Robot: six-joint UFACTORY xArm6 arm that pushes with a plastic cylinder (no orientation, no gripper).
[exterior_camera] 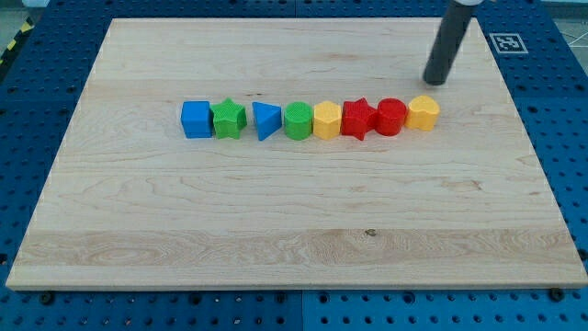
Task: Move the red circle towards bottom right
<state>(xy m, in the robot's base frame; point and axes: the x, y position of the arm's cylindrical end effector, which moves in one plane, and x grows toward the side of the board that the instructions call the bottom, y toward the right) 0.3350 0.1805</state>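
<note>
The red circle (pixel 391 117) sits in a row of blocks across the middle of the wooden board (pixel 294 230). It touches a red star (pixel 358 119) on its left and a yellow block (pixel 423 112) on its right. My tip (pixel 434 82) rests on the board above and to the right of the red circle, just above the yellow block, apart from both.
The row continues to the view's left: a yellow block (pixel 327 120), a green circle (pixel 298 120), a blue triangle (pixel 265 120), a green star (pixel 228 119) and a blue square (pixel 196 119). A blue pegboard surrounds the board.
</note>
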